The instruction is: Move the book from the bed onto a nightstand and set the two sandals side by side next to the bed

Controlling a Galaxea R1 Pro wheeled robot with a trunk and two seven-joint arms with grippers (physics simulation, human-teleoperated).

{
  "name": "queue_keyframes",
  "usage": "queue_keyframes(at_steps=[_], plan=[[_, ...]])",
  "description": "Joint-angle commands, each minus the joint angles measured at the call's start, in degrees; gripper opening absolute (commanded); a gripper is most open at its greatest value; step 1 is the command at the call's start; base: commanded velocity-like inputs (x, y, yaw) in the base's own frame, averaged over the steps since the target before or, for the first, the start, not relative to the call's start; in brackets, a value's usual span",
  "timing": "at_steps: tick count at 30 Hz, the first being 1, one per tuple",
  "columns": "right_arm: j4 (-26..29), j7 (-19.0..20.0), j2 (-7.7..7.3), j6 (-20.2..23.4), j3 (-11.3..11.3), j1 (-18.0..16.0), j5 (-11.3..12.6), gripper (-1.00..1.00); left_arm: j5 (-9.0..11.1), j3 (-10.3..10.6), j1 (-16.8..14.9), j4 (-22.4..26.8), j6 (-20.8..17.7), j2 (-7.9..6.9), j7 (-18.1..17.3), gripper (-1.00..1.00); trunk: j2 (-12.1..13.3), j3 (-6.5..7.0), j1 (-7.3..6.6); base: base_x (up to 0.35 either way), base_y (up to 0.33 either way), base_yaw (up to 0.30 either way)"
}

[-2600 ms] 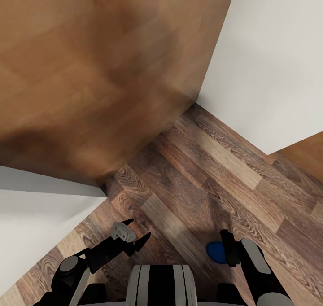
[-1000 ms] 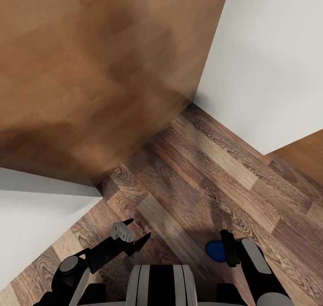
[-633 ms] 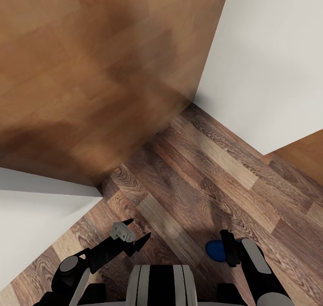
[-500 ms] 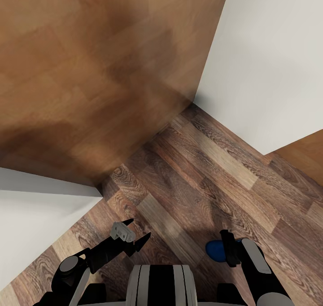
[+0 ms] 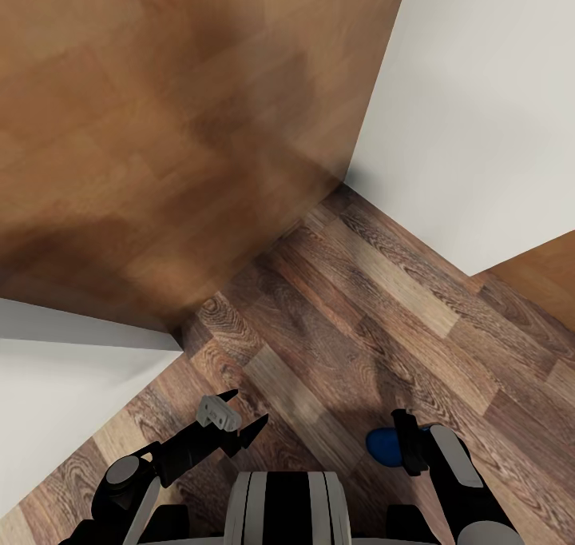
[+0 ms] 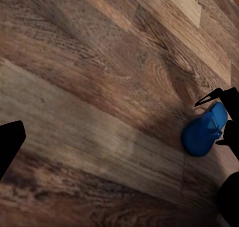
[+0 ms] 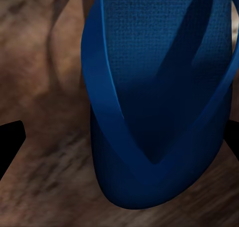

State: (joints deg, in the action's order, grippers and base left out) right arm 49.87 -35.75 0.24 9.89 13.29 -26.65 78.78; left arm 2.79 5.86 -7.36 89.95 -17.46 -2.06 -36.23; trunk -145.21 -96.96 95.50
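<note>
Sandal: one blue sandal [image 5: 385,447] lies on the floor at near right, under your right gripper [image 5: 406,443]; the right wrist view shows its strap and rounded toe [image 7: 154,112] close up.
Right fingers: spread open, not gripping the sandal, as far as the head view lets you judge; the left wrist view shows dark fingers on either side of it [image 6: 203,133].
Left gripper [image 5: 234,419]: at near left, fingers spread apart, holding nothing.
Step in hand: you look to be placing the open right gripper over the sandal to pick it up.
Next move: you will need to lower the right gripper and close it on the sandal first, bring the bed into view, then lower the sandal to the floor beside it, leaving room for its pair.
Surroundings: wood-plank floor [image 5: 375,289] ahead, white walls [image 5: 479,105] far right and near left, and a blurred brown wooden panel [image 5: 160,129] at far left.
Count: one sandal, two grippers.
</note>
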Motion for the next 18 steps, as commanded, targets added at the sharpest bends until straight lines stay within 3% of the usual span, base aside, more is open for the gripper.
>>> queue_keyframes(at_steps=[1, 12, 18], plan=[[0.08, -0.29, 0.02, 0.31, 0.16, -0.02, 0.15, 1.0, 0.29, 0.03, -0.02, 0.05, -0.47, -0.02, -0.07, 1.0, -0.01, -0.03, -0.01, 0.0, 0.0, 0.0], [0.06, -0.29, 0.05, 0.31, 0.16, -0.01, 0.15, 1.0, 0.3, 0.03, -0.02, 0.05, -0.47, 0.04, -0.05, 1.0, -0.01, -0.03, -0.01, 0.0, 0.0, 0.0], [0.06, -0.29, 0.09, 0.31, 0.16, -0.02, 0.15, 1.0, 0.29, 0.03, -0.02, 0.05, -0.47, 0.22, -0.06, 1.0, -0.08, -1.14, 0.12, 0.0, 0.0, 0.0]])
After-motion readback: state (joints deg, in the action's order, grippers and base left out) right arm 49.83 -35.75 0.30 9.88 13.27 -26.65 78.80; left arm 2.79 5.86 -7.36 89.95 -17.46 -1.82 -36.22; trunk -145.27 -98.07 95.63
